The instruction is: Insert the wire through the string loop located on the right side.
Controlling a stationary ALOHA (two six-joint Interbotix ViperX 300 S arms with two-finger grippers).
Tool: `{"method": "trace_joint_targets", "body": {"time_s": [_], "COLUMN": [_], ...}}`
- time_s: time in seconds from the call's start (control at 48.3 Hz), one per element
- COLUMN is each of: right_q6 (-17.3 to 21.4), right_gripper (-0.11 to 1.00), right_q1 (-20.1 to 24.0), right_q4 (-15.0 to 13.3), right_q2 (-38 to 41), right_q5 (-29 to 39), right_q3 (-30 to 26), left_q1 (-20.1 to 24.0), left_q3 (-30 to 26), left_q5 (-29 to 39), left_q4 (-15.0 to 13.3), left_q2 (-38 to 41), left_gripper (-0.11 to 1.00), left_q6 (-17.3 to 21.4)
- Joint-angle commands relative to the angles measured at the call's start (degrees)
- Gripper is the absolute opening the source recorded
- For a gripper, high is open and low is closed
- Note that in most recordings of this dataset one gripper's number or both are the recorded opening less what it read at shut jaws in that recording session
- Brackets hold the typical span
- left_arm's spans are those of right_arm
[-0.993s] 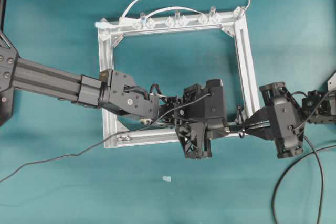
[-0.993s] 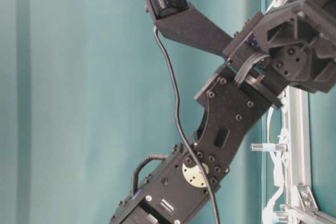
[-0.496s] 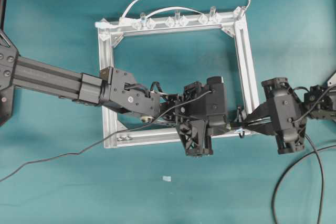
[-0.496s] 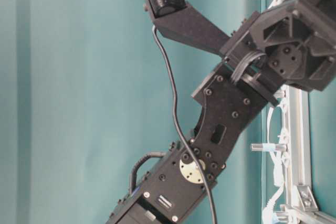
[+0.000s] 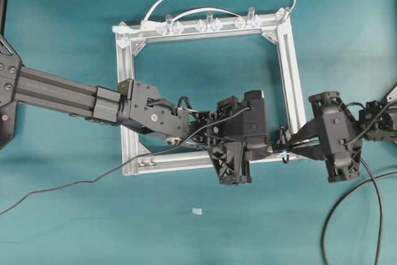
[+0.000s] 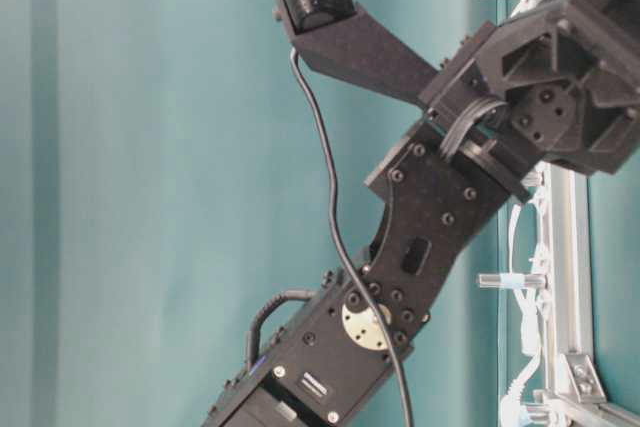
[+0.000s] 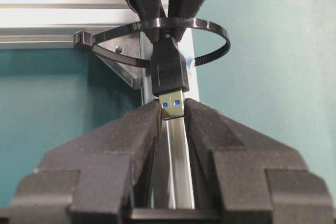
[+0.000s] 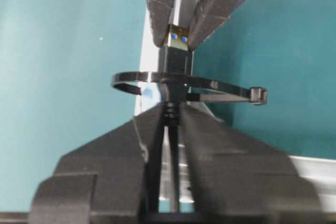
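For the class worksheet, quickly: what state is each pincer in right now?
Left pincer: closed on the wire, at its metal plug tip.
Right pincer: around the wire behind the plug; gripping or released cannot be told.

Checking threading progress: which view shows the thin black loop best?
Left wrist: the thin black loop spans the frame, ringing the black plug. Right wrist shows it from the opposite side; overhead, a speck; table-level, nothing.
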Motion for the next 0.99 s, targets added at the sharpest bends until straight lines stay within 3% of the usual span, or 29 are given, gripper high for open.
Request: {"method": "trace_joint_targets", "body": {"time_s": [0.0, 0.145, 0.207, 0.579, 0.972], "right_q6": [-0.09, -0.18, -0.18, -0.18, -0.18], "right_gripper": [0.35, 0.78, 0.9, 0.91, 0.91], "right_q1": [-0.18, -0.18, -0.18, -0.18, -0.26], "right_q4": [-0.09, -0.09, -0.09, -0.09, -0.09], "right_q2": [-0.62, -0.97, -1.49, -5.8, -5.89], "right_q5": [-0.7, -1.23, -1.14, -0.88, -0.97], "right_q3": [-0.62, -0.62, -0.53, 1.67, 3.16], "left_q1": [-0.18, -0.09, 0.0, 0.18, -0.26], "left_q3": [0.44, 2.02, 2.72, 8.96, 19.95], "left_q5": [-0.18, -0.18, -0.18, 0.53, 7.38], "left_q4": [0.26, 0.26, 0.26, 0.26, 0.26], "left_q2": [-2.81, -3.96, -4.57, -10.63, -20.74], "left_gripper": [0.17, 0.17, 0.17, 0.17, 0.17], "left_q6": [-0.09, -0.09, -0.09, -0.09, -0.35]}}
